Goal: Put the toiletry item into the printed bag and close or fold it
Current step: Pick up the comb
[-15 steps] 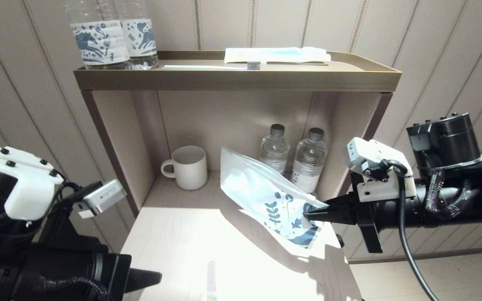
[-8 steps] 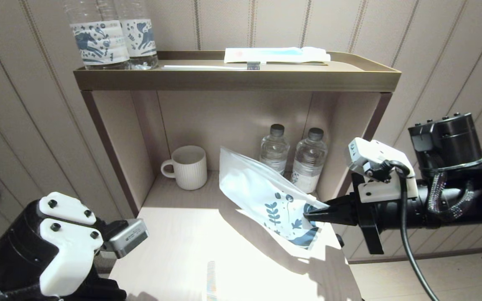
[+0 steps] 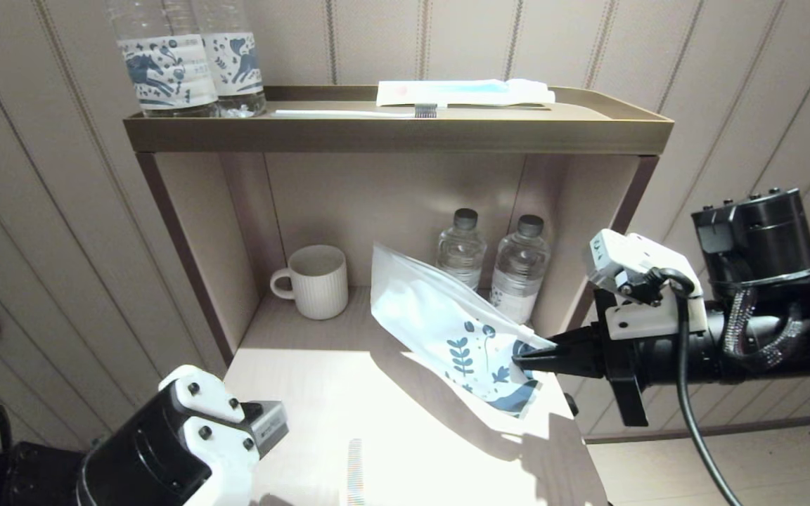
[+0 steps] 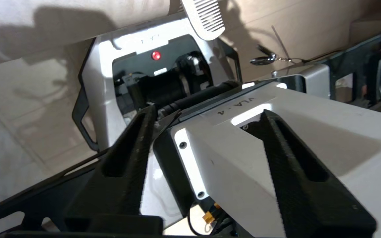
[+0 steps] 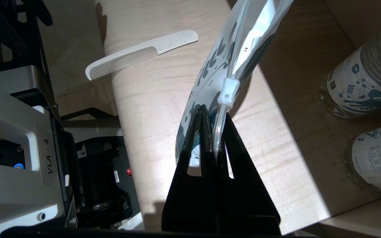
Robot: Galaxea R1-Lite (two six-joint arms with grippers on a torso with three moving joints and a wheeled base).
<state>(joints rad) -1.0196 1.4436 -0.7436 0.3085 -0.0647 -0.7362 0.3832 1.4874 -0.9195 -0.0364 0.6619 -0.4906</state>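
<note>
Your right gripper (image 3: 517, 363) has its jaws pressed together on the printed end of the bag (image 3: 440, 320), pinching the film right by the white slider (image 5: 227, 93), so the bag hangs slanted above the table (image 3: 320, 393) with its plain end raised toward the back of the shelf and two small bottles (image 3: 496, 263) behind it. Treat the bag as very light, thin and limp: it will sag, flutter and slip between smooth jaws, and the film should crease easily, which helps folding but makes the mouth hard to keep open (whether the zip is open at all you cannot tell from here). The slider edge looks the stiffest part, so that rim is the place to hold. The comb (image 5: 137, 54), the likely toiletry item, lies flat at the table's front edge, partly overhanging; it is light, rigid and thin, so take it across its spine or by the overhanging end rather than the teeth. Your left gripper (image 4: 207, 115) sits low by the table's front left corner, jaws spread and holding nothing. Nothing shows inside the bag as far as its translucent film reveals. The mug (image 3: 315, 280) looks empty, though its bottom is not visible, and the top tray (image 3: 398, 133) holds two labelled bottles, a toothbrush and a white packet.
</note>
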